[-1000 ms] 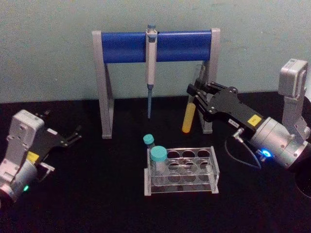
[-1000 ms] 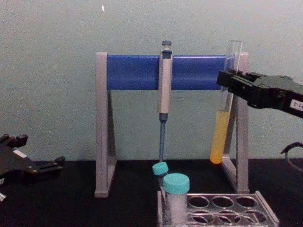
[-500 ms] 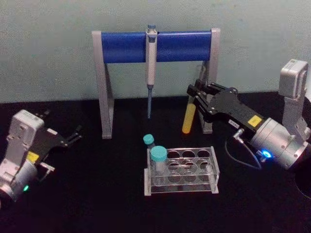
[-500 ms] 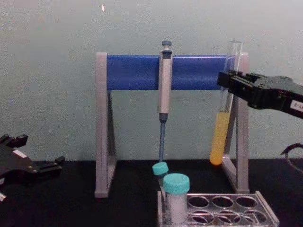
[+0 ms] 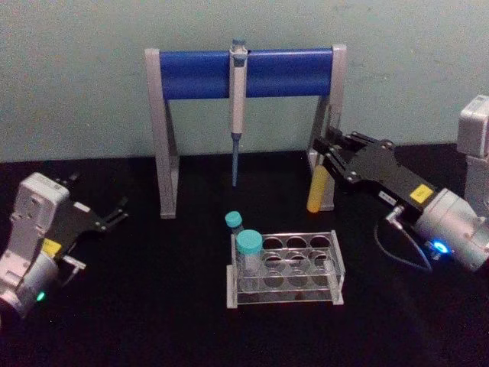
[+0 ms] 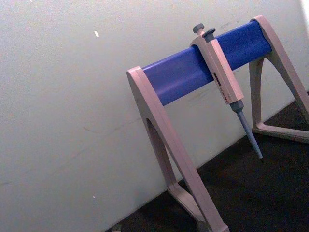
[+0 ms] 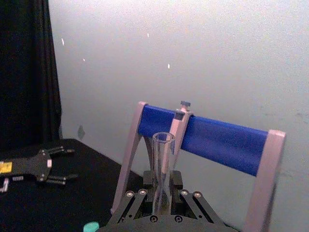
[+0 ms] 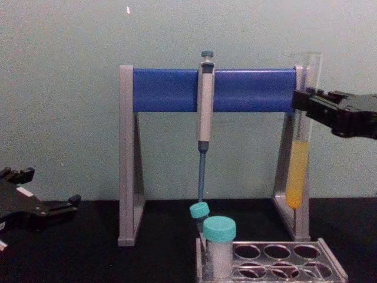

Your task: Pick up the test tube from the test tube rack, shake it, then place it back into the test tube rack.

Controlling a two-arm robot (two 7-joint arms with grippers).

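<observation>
Yellow-orange liquid fills the lower part of the test tube (image 5: 316, 189), which hangs in the air, close to upright, gripped on its clear upper part by the right gripper (image 5: 325, 149). The gripper's fingers are closed on the glass from both sides, and the open mouth of the tube (image 7: 162, 169) stands up above them in the right wrist view. In the chest view the tube (image 8: 298, 177) shows in front of the right leg of the pipette stand (image 8: 165, 89), with its round bottom higher than the top plate of the rack (image 8: 330, 265) and in line with the rack's right part. The right gripper (image 8: 303, 103) reaches in from the right edge at about the height of the stand's blue bar.

The rack (image 5: 284, 294) sits on the black table (image 5: 153, 306) before the stand (image 5: 199, 74). Two teal-capped vials (image 5: 249, 245) stand at its left end. A grey pipette (image 5: 238, 92) hangs from the middle of the blue bar, tip down.

The left gripper (image 5: 114, 214) rests low at the left side of the table, well apart from the rack, its fingers spread and holding nothing.
</observation>
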